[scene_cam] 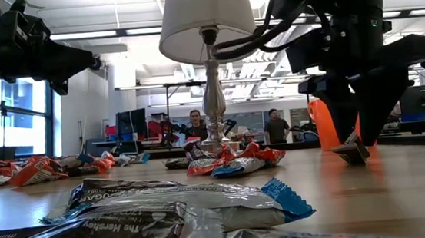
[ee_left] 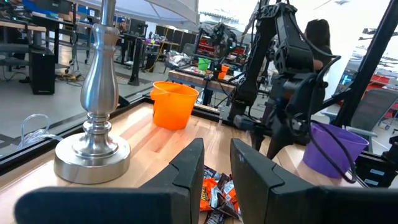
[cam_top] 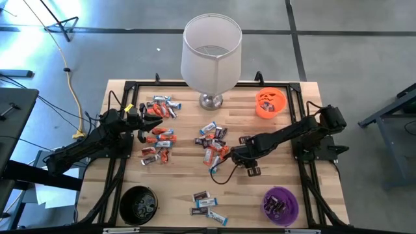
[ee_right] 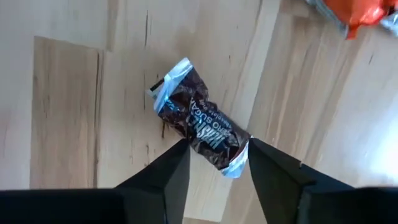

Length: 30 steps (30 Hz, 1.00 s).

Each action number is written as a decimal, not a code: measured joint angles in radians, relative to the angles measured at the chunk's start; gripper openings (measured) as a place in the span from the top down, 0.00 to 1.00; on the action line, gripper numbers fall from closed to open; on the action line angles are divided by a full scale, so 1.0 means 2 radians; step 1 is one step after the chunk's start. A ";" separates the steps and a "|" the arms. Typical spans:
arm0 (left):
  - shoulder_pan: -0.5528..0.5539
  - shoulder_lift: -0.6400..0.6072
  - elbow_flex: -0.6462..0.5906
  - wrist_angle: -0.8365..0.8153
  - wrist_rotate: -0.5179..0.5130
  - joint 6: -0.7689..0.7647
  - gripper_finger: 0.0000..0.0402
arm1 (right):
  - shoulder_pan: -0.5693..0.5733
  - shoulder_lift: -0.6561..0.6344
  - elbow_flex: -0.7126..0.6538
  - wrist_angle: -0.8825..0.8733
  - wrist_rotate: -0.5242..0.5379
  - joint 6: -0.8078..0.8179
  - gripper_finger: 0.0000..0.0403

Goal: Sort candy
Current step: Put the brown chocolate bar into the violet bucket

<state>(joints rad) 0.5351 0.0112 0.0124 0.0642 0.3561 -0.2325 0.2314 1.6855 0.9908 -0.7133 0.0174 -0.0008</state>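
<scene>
Wrapped candy lies in loose groups on the wooden table: at the left (cam_top: pixel 159 140), in the middle (cam_top: pixel 213 144) and near the front edge (cam_top: pixel 208 205). My right gripper (cam_top: pixel 246 162) points down over one dark brown candy (ee_right: pixel 199 127), right of the middle group. Its fingers are open and stand on either side of that candy's end. My left gripper (cam_top: pixel 144 123) hangs level above the left group, with a narrow gap between its fingers (ee_left: pixel 217 180) and nothing in it. My right gripper comes from above, with a fingertip (ee_right: pixel 177 165) on each side of the brown candy's crimped end (ee_right: pixel 233 163). I cannot tell whether the tips touch the wrapper. In the low view the candy (scene_cam: pixel 352 151) sits tilted under the fingers, its lower edge on the table.
A lamp with a white shade (cam_top: pixel 209 49) and a silver foot (cam_top: pixel 210 101) stands at the far middle. An orange bowl (cam_top: pixel 270 103) is at the far right. A purple bowl (cam_top: pixel 280 203) holding candy is at the near right, a black bowl (cam_top: pixel 139 203) at the near left.
</scene>
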 joint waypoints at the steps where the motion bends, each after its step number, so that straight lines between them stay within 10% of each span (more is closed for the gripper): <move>1: 0.000 0.000 0.000 0.000 0.000 0.000 0.84 | 0.000 0.000 0.001 0.001 0.000 -0.008 0.59; 14: 0.000 0.000 0.000 0.000 0.000 0.000 0.84 | 0.000 0.012 0.002 0.041 -0.043 -0.141 0.58; 30: 0.000 0.000 0.000 0.000 0.000 0.000 0.84 | -0.001 0.070 0.004 0.058 -0.030 -0.119 0.61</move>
<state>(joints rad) 0.5352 0.0120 0.0123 0.0643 0.3562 -0.2327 0.2298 1.8246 0.9980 -0.5980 -0.0417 -0.2390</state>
